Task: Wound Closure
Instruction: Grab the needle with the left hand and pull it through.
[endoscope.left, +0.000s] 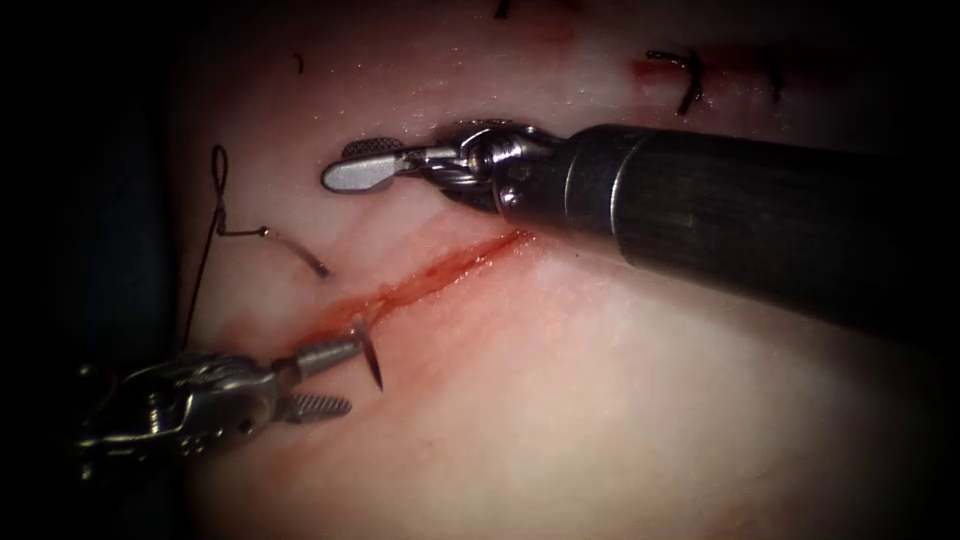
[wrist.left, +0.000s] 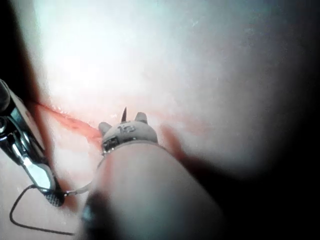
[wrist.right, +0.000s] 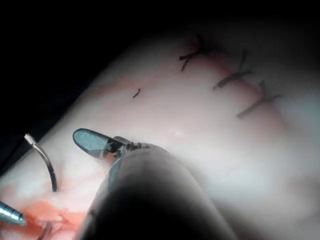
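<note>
While the needle sits in the tissue, neither tool holds it. Its tail end arcs clear of the surface on the left of the cut, with the thread running from it into a small loop. The dark tip stands out at the right lip of the cut, amid the red fluid.

The left tool is held wide, gripping nothing. Its upper jaw ends just beside the tip and its lower jaw lies apart, below. The right tool is parted and empty, and hovers left of the cut, well apart from the needle. Finished stitches are seen farther along.

The moment is judged to be one of lining up on the exposed tip. If the tip is to be taken, the following is advised:

- The grip should be placed behind the point, not on it, so the point is not blunted.
- The jaws should be set square across the curve.
- Any pull should be kept along the needle's arc, so the lip is not torn.
- The thread loop should be kept slack and free of both tools.
</note>
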